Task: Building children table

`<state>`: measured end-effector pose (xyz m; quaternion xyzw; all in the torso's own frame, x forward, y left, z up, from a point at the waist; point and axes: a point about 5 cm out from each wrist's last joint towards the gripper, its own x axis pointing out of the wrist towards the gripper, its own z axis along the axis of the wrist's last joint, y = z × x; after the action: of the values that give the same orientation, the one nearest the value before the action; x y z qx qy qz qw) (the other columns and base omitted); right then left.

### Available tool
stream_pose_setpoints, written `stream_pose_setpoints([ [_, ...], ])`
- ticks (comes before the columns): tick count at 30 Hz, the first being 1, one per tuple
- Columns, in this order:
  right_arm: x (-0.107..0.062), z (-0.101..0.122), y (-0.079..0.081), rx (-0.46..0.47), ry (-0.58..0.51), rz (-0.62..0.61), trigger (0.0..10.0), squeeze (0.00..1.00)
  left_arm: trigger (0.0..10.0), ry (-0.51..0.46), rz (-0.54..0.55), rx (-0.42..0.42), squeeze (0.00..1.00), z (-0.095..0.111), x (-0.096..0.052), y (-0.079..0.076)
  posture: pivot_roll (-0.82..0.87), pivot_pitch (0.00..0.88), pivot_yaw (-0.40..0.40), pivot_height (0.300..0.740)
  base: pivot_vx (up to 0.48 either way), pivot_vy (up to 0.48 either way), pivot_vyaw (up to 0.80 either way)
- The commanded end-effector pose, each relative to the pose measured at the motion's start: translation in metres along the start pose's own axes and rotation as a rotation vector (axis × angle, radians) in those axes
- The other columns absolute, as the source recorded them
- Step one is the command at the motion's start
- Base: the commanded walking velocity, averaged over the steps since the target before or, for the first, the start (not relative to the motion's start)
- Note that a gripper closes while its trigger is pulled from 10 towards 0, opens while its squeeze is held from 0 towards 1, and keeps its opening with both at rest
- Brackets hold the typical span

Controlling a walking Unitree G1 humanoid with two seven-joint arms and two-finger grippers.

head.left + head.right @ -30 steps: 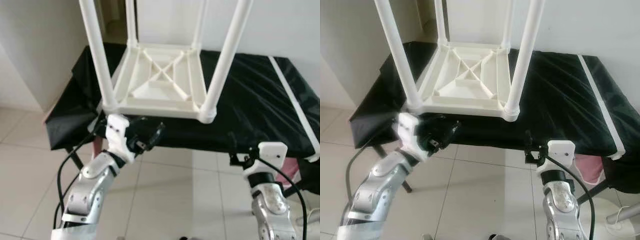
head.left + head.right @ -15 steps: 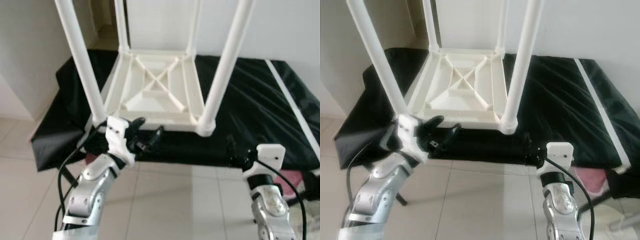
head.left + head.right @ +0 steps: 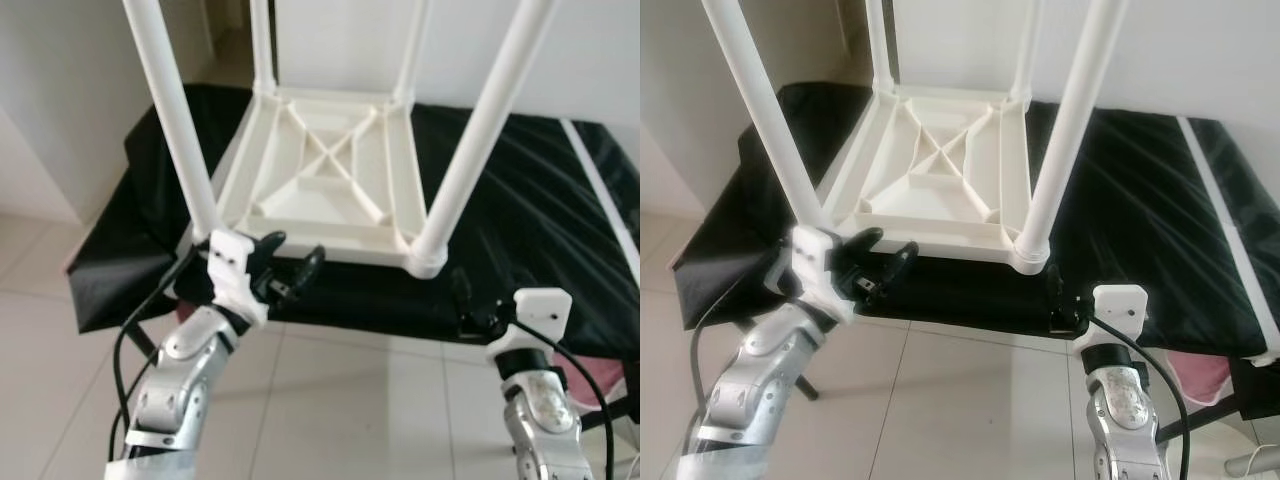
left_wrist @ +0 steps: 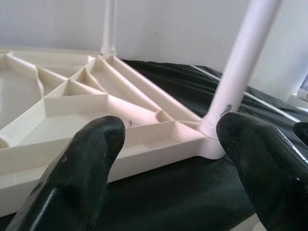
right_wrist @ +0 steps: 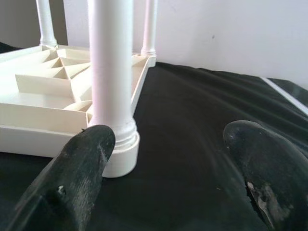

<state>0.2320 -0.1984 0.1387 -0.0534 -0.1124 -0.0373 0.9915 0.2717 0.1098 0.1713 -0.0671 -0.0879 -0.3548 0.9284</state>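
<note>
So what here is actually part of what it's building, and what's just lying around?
Part of the job:
- white children's table, upside down, four legs up
- left gripper, open, at the table's near edge
- right gripper, open, near the front right leg

Just lying about:
- black cloth covering the work surface
- pink item under its right end
</note>
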Motion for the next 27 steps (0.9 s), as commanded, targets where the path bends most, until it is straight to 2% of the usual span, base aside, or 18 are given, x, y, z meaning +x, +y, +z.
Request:
stream_pose_setpoints([
  [1,-0.0020,0.0001,-0.0018,-0.007,-0.002,0.001,10.0,0.00,10.0,-0.013,-0.016,0.010,0.00,0.0021,-0.0007,-0.0029,-0.05,0.039,-0.017,0.740,0.000,0.000,0.00],
  [17,-0.0024,-0.0013,-0.0023,0.006,0.006,-0.008,10.0,0.00,10.0,0.008,0.001,0.030,0.00,-0.0004,-0.0024,-0.0020,-0.04,0.051,-0.015,0.740,0.000,0.000,0.00],
  [27,-0.0002,-0.0012,-0.0025,0.017,0.006,-0.008,10.0,0.00,10.0,0.018,0.013,0.020,0.00,-0.0020,-0.0019,0.0012,-0.04,0.052,-0.016,0.740,0.000,0.000,-0.74],
])
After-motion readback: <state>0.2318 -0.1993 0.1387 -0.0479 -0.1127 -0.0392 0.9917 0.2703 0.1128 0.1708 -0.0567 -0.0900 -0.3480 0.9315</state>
